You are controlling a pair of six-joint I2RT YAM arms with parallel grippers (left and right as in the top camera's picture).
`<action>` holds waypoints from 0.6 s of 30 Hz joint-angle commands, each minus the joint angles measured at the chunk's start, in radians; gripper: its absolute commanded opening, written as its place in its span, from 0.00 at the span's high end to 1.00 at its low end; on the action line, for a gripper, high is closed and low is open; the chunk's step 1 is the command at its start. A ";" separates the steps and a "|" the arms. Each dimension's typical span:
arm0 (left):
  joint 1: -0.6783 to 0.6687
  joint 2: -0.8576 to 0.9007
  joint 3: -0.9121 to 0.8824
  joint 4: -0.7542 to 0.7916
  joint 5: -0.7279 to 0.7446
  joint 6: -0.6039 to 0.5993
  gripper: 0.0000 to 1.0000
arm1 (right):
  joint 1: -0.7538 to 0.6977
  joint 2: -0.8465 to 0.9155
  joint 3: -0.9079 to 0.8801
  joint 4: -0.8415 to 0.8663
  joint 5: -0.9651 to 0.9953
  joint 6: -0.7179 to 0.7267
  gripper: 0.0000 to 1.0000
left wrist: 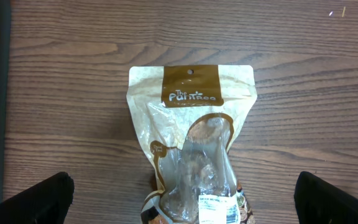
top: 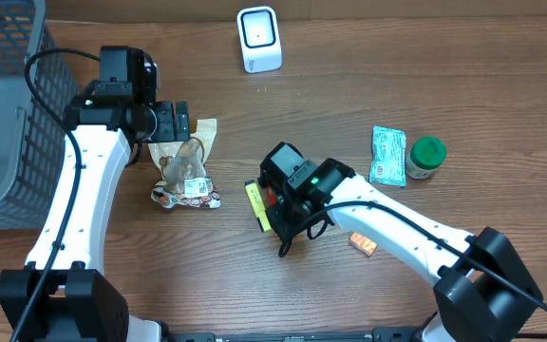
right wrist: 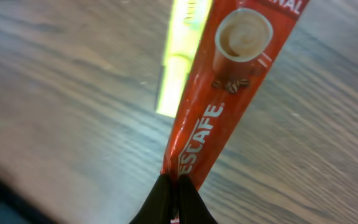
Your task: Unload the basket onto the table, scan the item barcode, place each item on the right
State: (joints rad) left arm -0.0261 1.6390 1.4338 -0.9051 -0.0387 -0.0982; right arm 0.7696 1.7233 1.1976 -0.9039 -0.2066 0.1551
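Observation:
A red Nescafe coffee sachet is pinched at its lower end by my right gripper, whose jaws are shut on it. Overhead, that gripper sits mid-table, with a sliver of the sachet showing beside a yellow stick. The white barcode scanner stands at the far edge, well away from it. My left gripper hangs wide open over a tan snack pouch, with its fingers well clear on both sides. The pouch's white label lies near its bottom.
A grey mesh basket fills the left edge. A teal packet and a green-lidded jar lie to the right. A small orange item rests under the right arm. The yellow stick lies on the table under the sachet.

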 commanded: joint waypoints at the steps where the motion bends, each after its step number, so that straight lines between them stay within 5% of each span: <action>1: -0.006 0.003 0.017 0.001 -0.005 0.005 0.00 | -0.042 -0.018 0.014 0.014 -0.177 -0.043 0.96; 7: -0.007 0.003 0.017 0.048 -0.005 0.005 0.00 | -0.131 -0.018 0.014 0.069 -0.570 -0.174 0.96; 12: -0.007 0.003 0.017 0.064 0.026 -0.024 0.00 | -0.203 -0.018 0.014 0.065 -0.650 -0.188 0.96; 18: -0.008 0.003 0.016 0.007 0.401 -0.164 0.00 | -0.255 -0.018 0.014 0.062 -0.721 -0.212 0.96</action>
State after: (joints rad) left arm -0.0261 1.6386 1.4342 -0.8909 0.1135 -0.1825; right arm 0.5293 1.7233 1.1976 -0.8444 -0.8368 -0.0174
